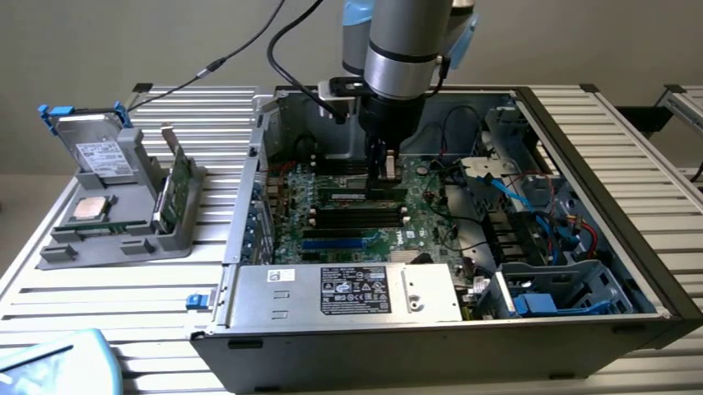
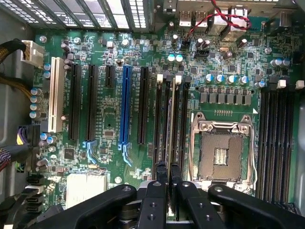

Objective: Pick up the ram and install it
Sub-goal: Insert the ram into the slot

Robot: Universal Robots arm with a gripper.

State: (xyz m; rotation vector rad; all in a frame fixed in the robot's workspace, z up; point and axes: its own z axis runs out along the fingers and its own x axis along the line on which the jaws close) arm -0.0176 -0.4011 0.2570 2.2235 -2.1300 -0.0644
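Note:
My gripper (image 1: 384, 171) reaches down into the open computer case (image 1: 615, 206), over the motherboard (image 1: 363, 218). In the wrist view its black fingers (image 2: 157, 191) are shut on the ram (image 2: 168, 129), a thin stick seen edge-on. The ram runs lengthwise along the black memory slots (image 2: 157, 119) beside the empty processor socket (image 2: 220, 152). Whether its lower edge touches a slot, I cannot tell.
A grey holder (image 1: 110, 222) left of the case carries a boxy drive (image 1: 99, 152), a silver processor chip (image 1: 90, 210) and an upright green board (image 1: 176, 193). The power supply (image 1: 341, 292) lines the near case wall. Blue and red cables (image 1: 538, 206) crowd the exterior view's right. More memory slots (image 2: 276, 138) flank the socket.

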